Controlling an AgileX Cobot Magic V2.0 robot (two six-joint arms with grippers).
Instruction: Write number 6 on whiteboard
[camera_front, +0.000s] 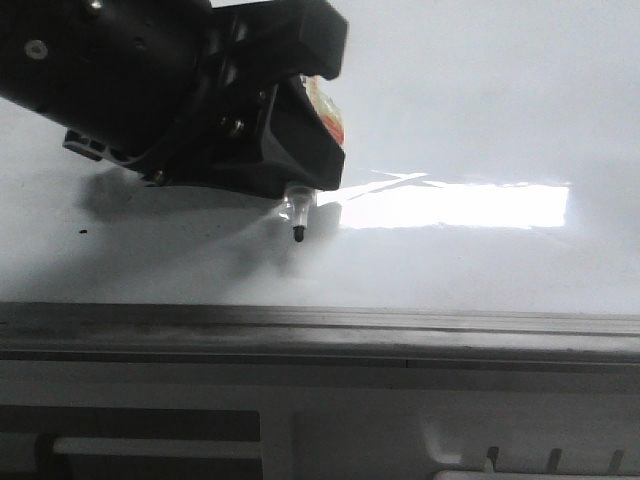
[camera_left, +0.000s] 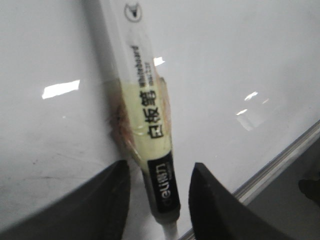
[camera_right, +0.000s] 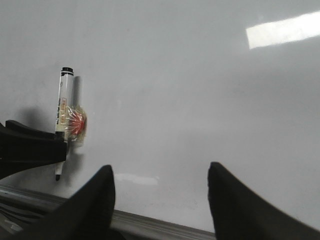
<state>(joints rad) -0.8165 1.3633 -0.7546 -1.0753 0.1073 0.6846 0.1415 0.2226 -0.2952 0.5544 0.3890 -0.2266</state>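
Two arms: one carries the marker, the other hangs clear of it.
Left fingers (camera_left: 159, 200): closed on the marker (camera_left: 150, 140), one dark finger on each side of the black end of its barrel.
Marker: white barrel with black print, a yellow band and a bit of red tape; in the front view its black tip (camera_front: 298, 233) points down at the whiteboard (camera_front: 480, 110), whether touching cannot be told.
Marker against fingers: the barrel runs up and away between the two fingers, the tip end passing below them.
Right fingers (camera_right: 161, 200): spread wide, nothing between them, over bare board well to the side of the marker (camera_right: 64, 107) and the left arm.
Whiteboard: glossy white, bright glare streaks, a tiny black speck (camera_front: 82, 233) to the left of the tip; grey frame edge (camera_front: 400, 325) along the near side.
Number 6: no drawn line shows on the board in any view.
Ledge (camera_front: 400, 420): grey, slotted, below the frame.
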